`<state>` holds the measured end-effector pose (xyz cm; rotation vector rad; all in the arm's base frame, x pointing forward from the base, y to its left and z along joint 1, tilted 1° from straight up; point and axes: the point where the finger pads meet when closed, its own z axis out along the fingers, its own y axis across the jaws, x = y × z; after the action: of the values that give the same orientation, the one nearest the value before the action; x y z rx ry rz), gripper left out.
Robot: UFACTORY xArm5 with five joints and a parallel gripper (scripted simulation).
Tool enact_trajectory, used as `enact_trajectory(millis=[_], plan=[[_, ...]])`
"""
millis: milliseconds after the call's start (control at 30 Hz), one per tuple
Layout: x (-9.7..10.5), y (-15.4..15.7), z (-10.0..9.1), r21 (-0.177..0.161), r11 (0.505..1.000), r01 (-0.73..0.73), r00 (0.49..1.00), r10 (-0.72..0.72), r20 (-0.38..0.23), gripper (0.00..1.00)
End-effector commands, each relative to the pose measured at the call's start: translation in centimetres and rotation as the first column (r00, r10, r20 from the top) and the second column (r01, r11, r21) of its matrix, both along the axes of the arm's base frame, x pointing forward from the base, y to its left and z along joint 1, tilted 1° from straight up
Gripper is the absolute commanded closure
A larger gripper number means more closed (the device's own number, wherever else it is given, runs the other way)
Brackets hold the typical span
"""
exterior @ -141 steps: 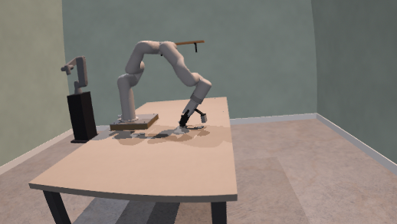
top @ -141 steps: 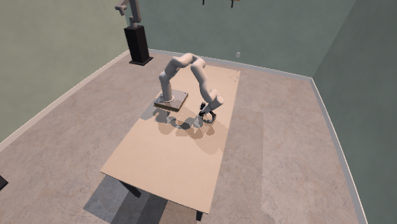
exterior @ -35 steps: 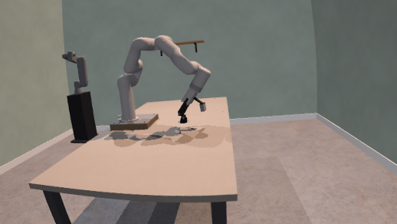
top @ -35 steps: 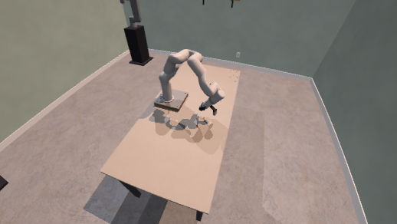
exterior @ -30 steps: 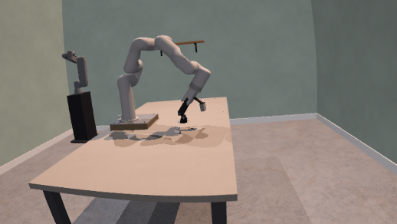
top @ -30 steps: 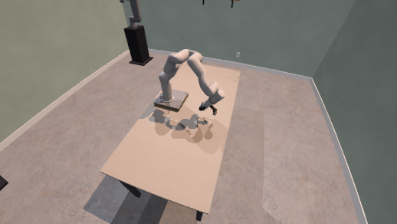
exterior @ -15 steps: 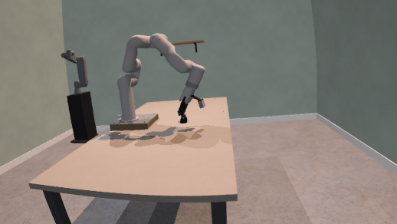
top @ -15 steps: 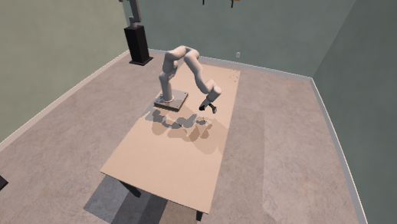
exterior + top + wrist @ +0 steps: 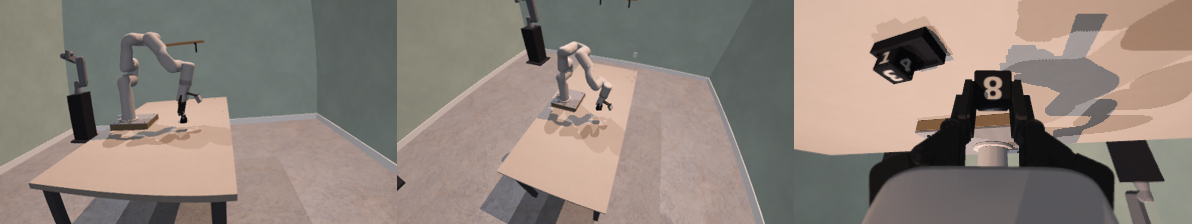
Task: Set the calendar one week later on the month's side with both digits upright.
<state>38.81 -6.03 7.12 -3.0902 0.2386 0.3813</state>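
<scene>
Between black jointed fingers of hand (image 9: 598,107) (image 9: 183,120) (image 9: 993,92), part-way open and closed on it: black cube (image 9: 993,90), sharp-edged, pale rounded 8 on face toward wrist view. Off to one side on smooth, pale tan desk (image 9: 562,153) (image 9: 146,165) (image 9: 834,100): black tray (image 9: 925,46), shallow, straight-sided; with it, second black cube (image 9: 895,67), showing white 1, 3 and dimmer 4. Arm (image 9: 585,63) (image 9: 161,54): smooth, pale grey, tubular. Its base (image 9: 575,108) (image 9: 147,124) (image 9: 925,124): flat slab, brown edge.

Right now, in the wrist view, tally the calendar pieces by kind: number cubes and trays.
Number cubes: 2 (one with an 8, in the gripper; one showing 1, 4 and 3, at the tray)
Trays: 1 (black tray)
Total: 3
</scene>
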Motion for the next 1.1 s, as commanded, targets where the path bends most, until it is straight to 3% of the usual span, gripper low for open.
enact_trajectory(millis=[0, 67, 200, 367, 567, 733, 1000, 1067], plan=[[0.01, 0.01, 0.09, -0.016, 1.000, -0.003, 0.995, 0.005, 0.104, 0.73], [-0.11, 0.03, 0.12, -0.023, 1.000, -0.005, 0.988, 0.009, 0.154, 0.73], [-0.15, 0.07, 0.13, -0.027, 1.000, -0.006, 0.984, 0.010, 0.177, 0.73], [-0.34, 0.41, 0.14, -0.044, 0.999, 0.000, 0.959, 0.013, 0.283, 0.73], [-0.38, 0.46, 0.13, -0.047, 0.999, 0.000, 0.953, 0.014, 0.302, 0.73], [-0.60, 0.60, 0.09, -0.063, 0.998, 0.001, 0.914, 0.025, 0.405, 0.73], [-0.67, 0.62, 0.02, -0.070, 0.998, 0.003, 0.892, 0.029, 0.451, 0.73], [-0.77, 0.64, 0.00, -0.076, 0.997, 0.007, 0.870, 0.032, 0.492, 0.73]])
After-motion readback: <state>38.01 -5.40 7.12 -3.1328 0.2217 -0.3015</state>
